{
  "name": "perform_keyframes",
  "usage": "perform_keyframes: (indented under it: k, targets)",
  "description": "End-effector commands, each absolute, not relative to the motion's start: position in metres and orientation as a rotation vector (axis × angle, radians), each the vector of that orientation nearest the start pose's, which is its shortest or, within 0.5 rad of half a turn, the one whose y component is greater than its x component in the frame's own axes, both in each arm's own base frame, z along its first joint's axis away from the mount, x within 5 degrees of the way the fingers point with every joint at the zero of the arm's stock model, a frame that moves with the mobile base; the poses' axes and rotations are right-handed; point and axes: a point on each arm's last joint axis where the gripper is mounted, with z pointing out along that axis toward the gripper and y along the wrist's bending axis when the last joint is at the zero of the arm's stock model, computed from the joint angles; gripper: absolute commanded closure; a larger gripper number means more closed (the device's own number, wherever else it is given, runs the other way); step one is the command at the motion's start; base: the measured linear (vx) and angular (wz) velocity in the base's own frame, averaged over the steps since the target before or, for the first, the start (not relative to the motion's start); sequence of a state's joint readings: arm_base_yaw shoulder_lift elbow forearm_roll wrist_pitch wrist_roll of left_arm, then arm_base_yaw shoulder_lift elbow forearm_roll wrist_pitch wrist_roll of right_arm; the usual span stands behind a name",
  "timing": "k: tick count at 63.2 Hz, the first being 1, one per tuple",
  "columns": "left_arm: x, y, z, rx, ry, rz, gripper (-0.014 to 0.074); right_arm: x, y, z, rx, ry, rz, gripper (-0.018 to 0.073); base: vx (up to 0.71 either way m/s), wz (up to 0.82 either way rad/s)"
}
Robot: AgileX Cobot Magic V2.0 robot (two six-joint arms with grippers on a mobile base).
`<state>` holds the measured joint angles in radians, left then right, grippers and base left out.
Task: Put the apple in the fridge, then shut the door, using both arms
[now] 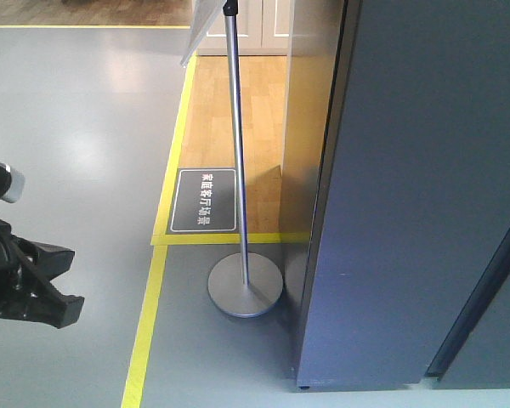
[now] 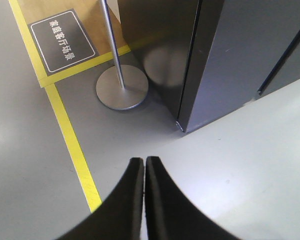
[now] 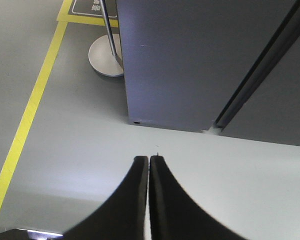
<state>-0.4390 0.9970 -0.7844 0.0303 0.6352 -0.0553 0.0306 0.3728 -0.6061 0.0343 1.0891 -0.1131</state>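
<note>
Though no apple shows in any view, the tall dark grey fridge (image 1: 416,195) stands shut on the grey floor (image 1: 68,127), its flat door (image 3: 175,60) flush. Both grippers hover above the floor, holding nothing: the left black gripper (image 2: 144,161) and right black gripper (image 3: 149,159) have fingers pressed together. Beside the fridge stands a silver pole stand with round base (image 1: 245,285).

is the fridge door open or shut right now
Shut. The door lies flat against the fridge; no white interior or shelves show in any view, only dark grey outer panels with narrow seams.
</note>
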Motion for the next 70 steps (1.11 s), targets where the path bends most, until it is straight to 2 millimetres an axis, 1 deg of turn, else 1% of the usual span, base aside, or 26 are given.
perform_keyframes:
  k: [1, 7, 18, 23, 31, 37, 44, 56, 64, 68, 70]
  targets:
    - [0.180, -0.083, 0.324, 0.437, 2.202, -0.239, 0.0603, 0.034, 0.003, 0.307, -0.165, 2.262, -0.008, 0.0563, 0.00, 0.00]
    - [0.180, -0.083, 0.324, 0.437, 2.202, -0.239, 0.0603, 0.019, 0.003, 0.306, -0.164, 2.226, -0.007, 0.0563, 0.00, 0.00]
    - [0.180, -0.083, 0.324, 0.437, 2.202, -0.239, 0.0603, 0.001, 0.005, 0.305, -0.166, 2.176, 0.033, 0.0563, 0.00, 0.00]
    - [0.179, -0.085, 0.324, 0.450, 2.201, -0.251, 0.0603, -0.003, 0.006, 0.304, -0.168, 2.174, 0.038, 0.0563, 0.00, 0.00]
    - [0.179, -0.085, 0.323, 0.447, 2.204, -0.253, 0.0603, -0.003, 0.006, 0.303, -0.170, 2.180, 0.046, 0.0563, 0.00, 0.00]
    - [0.172, -0.081, 0.319, 0.445, 2.198, -0.254, 0.0603, -0.003, 0.006, 0.303, -0.170, 2.181, 0.046, 0.0563, 0.00, 0.00]
    - [0.157, -0.069, 0.307, 0.417, 2.208, -0.238, 0.0603, -0.004, 0.007, 0.303, -0.171, 2.180, 0.063, 0.0563, 0.00, 0.00]
    - [0.117, -0.038, 0.282, 0.298, 2.178, -0.191, 0.0603, -0.004, 0.008, 0.303, -0.172, 2.180, 0.066, 0.0563, 0.00, 0.00]
    - [0.090, -0.020, 0.267, 0.210, 2.097, -0.136, 0.0603, -0.004, 0.008, 0.303, -0.172, 2.180, 0.066, 0.0563, 0.00, 0.00]
    - [0.080, -0.014, 0.259, 0.163, 2.055, -0.116, 0.0603, -0.004, 0.008, 0.303, -0.172, 2.180, 0.066, 0.0563, 0.00, 0.00]
    - [0.076, -0.012, 0.257, 0.138, 2.002, -0.108, 0.0603, -0.004, 0.008, 0.303, -0.172, 2.180, 0.066, 0.0563, 0.00, 0.00]
